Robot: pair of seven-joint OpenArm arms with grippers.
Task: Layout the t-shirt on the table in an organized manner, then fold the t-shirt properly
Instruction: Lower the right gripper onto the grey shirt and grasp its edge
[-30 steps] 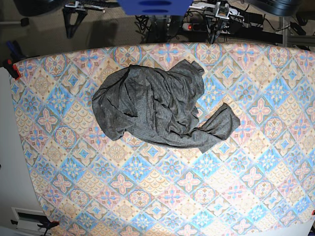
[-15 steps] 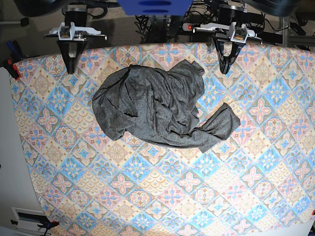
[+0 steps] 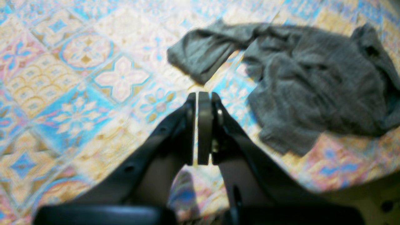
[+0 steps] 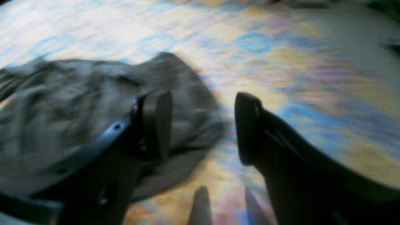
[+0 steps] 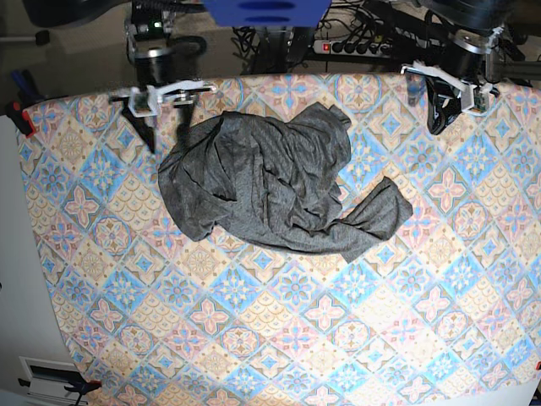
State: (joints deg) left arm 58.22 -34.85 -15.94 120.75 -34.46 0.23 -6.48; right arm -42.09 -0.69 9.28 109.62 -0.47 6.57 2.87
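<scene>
The dark grey t-shirt (image 5: 270, 182) lies crumpled on the far middle of the patterned table (image 5: 296, 338), one sleeve trailing toward the base view's right. My right gripper (image 5: 165, 131) hovers open at the shirt's left edge; in the right wrist view its fingers (image 4: 156, 125) stand wide apart, with the t-shirt (image 4: 62, 103) under the left one and nothing held. My left gripper (image 5: 438, 118) hangs shut over the table's far right, apart from the shirt. Its pads (image 3: 200, 125) press together with nothing between them, and the t-shirt (image 3: 312, 87) lies ahead to the right.
A power strip with cables (image 5: 338, 44) lies behind the table's far edge. A red clamp (image 5: 25, 123) grips the left edge. A blue mount (image 5: 266, 10) overhangs the far middle. White floor borders the left side.
Both arms have come down from the far edge over the table. The right gripper has opened and shifted toward the shirt; the left gripper has swung outward, still shut. The shirt has not moved.
</scene>
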